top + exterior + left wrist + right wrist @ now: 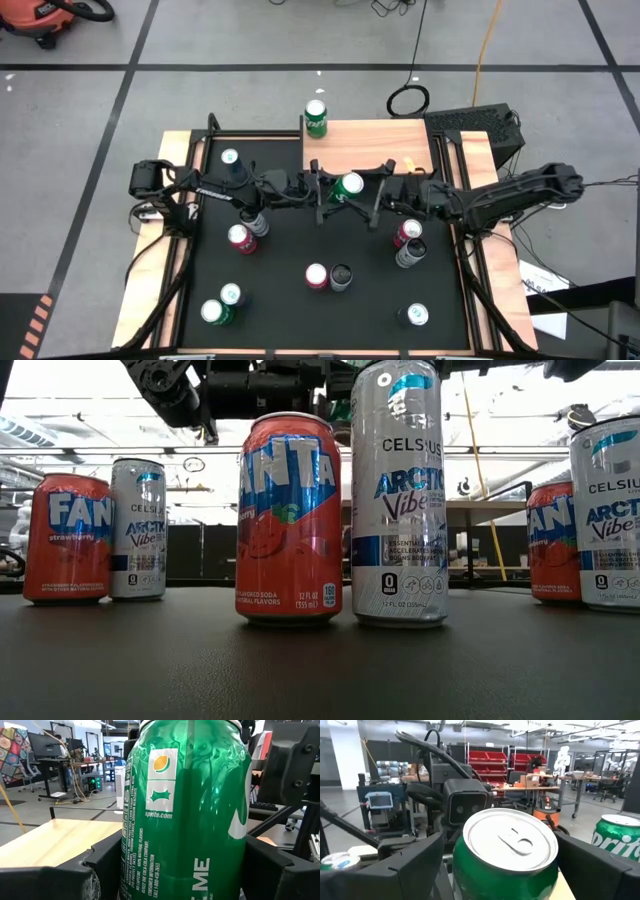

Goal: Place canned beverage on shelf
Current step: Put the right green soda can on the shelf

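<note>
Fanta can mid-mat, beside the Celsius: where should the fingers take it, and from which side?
Grip the Fanta can mid-body, since it stands upright and round. Probably come from the robot's left, away from the Celsius can standing close on its other side.

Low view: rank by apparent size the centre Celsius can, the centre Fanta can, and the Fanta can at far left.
1. Centre Celsius can, tallest.
2. Centre Fanta can.
3. Far-left Fanta can, though it stands farther from the camera, so true size is unsure.

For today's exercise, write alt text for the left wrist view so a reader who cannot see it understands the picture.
A green Sprite can fills the picture, standing upright between the left gripper's two dark fingers. A light-wood shelf lies beside and behind it, with a workshop room beyond.
</note>
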{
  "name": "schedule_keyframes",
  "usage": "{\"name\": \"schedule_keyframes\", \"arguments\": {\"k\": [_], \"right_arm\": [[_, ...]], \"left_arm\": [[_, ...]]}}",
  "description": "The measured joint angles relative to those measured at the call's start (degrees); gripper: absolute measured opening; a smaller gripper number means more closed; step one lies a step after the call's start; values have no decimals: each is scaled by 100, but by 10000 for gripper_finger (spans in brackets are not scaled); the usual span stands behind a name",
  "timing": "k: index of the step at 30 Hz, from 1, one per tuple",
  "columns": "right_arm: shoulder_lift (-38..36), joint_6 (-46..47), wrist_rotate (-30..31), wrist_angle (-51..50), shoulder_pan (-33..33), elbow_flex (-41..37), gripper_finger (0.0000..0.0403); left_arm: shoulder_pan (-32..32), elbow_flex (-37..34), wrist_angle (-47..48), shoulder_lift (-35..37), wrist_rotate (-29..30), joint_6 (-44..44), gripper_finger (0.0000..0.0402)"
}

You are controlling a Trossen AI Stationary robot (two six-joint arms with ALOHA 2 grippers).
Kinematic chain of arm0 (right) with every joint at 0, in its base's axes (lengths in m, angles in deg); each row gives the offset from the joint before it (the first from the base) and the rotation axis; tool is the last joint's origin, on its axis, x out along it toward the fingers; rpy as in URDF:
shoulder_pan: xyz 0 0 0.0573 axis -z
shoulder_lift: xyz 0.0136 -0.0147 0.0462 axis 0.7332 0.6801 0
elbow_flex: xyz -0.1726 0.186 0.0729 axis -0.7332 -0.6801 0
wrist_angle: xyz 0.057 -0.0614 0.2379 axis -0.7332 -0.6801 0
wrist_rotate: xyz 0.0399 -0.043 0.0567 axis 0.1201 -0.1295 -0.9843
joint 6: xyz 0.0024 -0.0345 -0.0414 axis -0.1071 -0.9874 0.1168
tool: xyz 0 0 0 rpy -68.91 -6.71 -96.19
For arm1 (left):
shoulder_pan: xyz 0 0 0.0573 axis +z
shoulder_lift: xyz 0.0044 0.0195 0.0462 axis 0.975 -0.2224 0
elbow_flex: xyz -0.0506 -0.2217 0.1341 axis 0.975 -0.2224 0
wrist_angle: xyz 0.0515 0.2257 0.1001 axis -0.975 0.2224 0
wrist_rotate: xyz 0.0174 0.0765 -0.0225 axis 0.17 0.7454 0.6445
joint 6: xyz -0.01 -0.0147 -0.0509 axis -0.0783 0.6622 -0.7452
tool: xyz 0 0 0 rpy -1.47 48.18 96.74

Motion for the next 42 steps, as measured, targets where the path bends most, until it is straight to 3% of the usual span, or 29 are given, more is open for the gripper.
{"name": "schedule_keyframes", "arguments": {"k": [11,19,24,28,36,42], "right_arm": [[84,304,-45,31,46,0,351],[78,498,-288,-59,148,0,276],[80,540,-366,-144,254,0,276],[100,570,-513,-341,417,2,284],[167,384,-537,-1092,993,381,282],[547,215,-1063,-1822,1511,1297,282]], "left_arm": [[4,0,-31,0,7,11,295],[4,0,-28,0,43,-31,295],[15,0,113,4,50,-24,295],[41,8,1096,385,158,278,308],[197,46,2656,1166,760,315,393],[258,44,3579,1603,1193,317,380]]}}
